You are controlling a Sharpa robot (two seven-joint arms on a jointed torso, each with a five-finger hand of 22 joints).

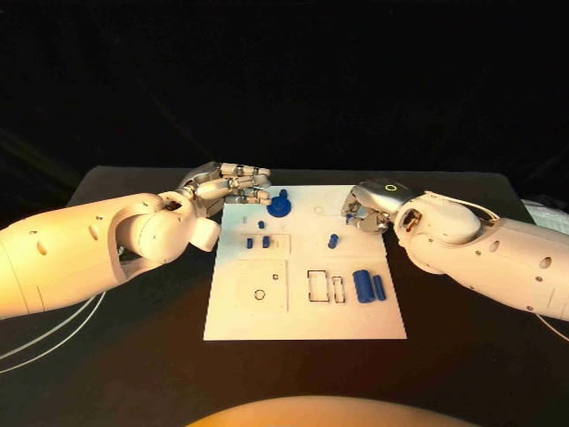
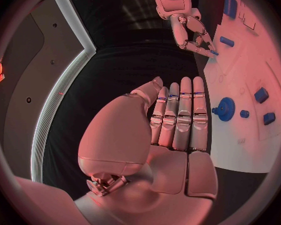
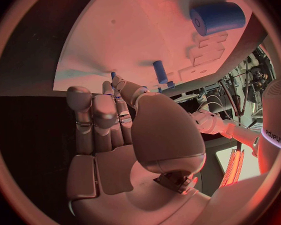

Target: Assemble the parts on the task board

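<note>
Black tabletop carries the white rectangular task board at its centre, small blue plastic parts lying and standing on it, while the left hand and right hand hover at its far corners, the left with fingers straight, close together, holding nothing, the right with fingers curled, holding a small blue part.

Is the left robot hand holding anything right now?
No. The left robot hand holds nothing: fingers straight, side by side, beside the blue gear.

white task board mid-table, small blue parts scattered across it
</note>
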